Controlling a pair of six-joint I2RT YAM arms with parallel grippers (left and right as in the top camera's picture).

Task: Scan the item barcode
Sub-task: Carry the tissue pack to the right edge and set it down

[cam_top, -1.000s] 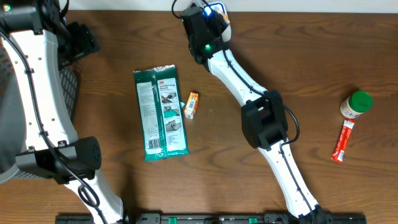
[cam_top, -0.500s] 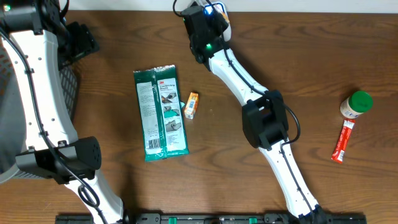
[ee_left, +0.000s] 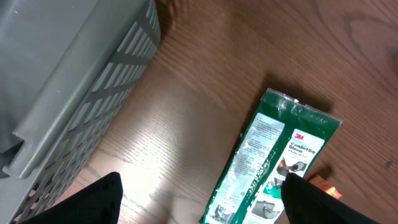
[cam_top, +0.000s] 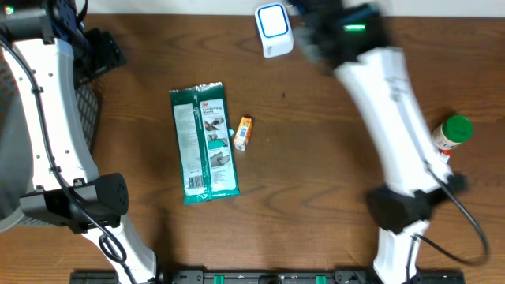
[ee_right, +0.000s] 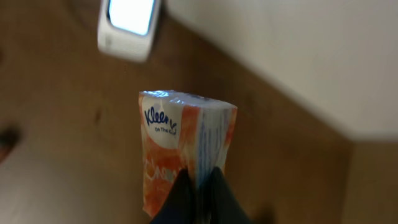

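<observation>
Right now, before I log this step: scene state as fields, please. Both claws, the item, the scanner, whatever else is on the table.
right claw: shut on Kleenex pack
Kleenex pack: orange and white, lifted off the table, to the right of the scanner
scanner: white, lit window, at the table's far edge
left claw: open, empty, above the table beside the basket
table items: green glove pack, small orange box at its right edge, green-capped bottle far right
barcode: visible on the green glove pack

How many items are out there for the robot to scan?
5: green glove pack and small orange box mid-table; green-lidded jar and red sachet on the right; Kleenex pack in the right gripper. The basket may hide more.
</observation>
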